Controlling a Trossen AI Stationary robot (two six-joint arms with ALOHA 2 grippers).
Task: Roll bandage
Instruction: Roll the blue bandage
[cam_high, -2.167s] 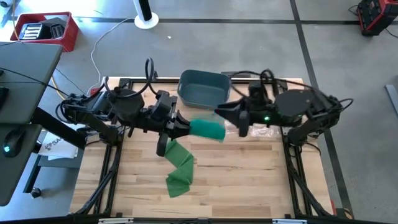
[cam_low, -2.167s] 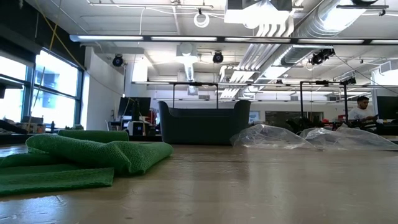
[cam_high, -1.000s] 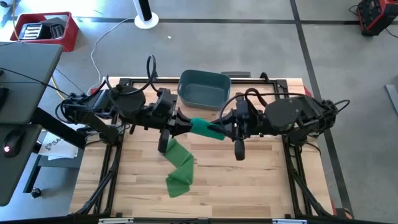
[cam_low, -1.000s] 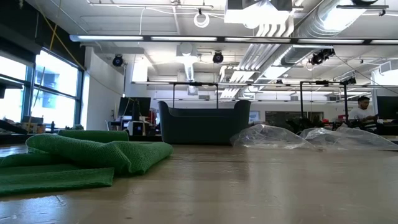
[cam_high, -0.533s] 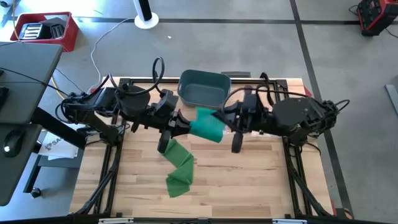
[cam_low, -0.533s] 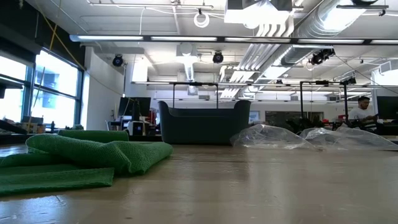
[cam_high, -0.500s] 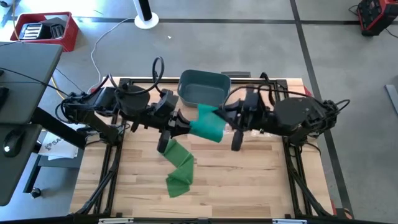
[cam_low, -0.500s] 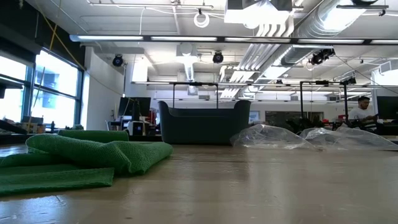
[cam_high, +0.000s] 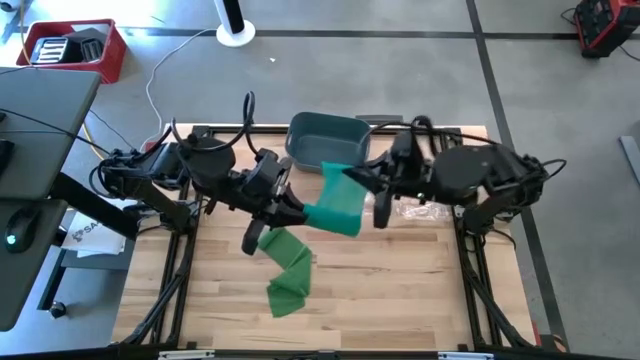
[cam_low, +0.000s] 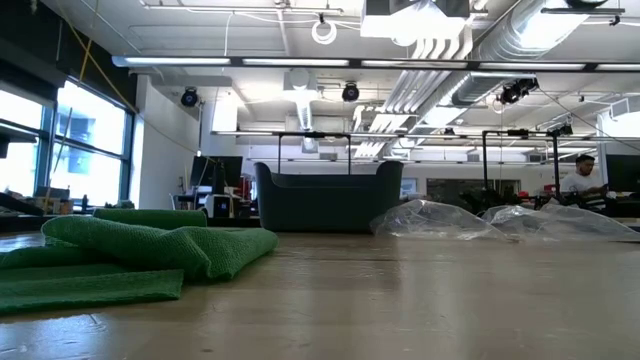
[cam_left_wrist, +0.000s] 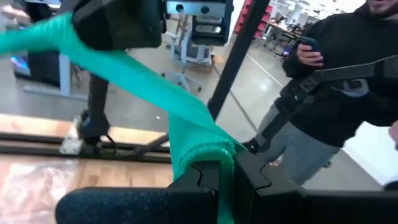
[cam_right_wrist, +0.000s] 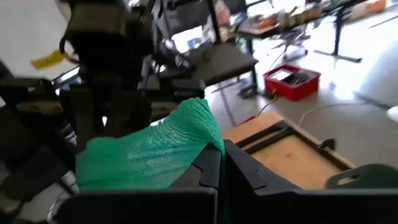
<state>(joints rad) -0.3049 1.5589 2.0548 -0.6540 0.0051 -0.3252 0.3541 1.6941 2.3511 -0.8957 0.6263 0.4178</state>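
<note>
Above table: both pincers (cam_high: 300, 217) (cam_high: 348, 181) clamp bandage (cam_high: 338, 208); fingertips buried in cloth.

No readable text, label or number on anything here except the letters SA on the white sheet at left.

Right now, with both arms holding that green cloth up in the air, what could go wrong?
The green bandage is stretched between the left gripper and right gripper, each shut on an edge only; a tug might slip it free. It hangs clear of the table and may sag or bunch. The crinkled plastic beside the right arm might snag.
</note>
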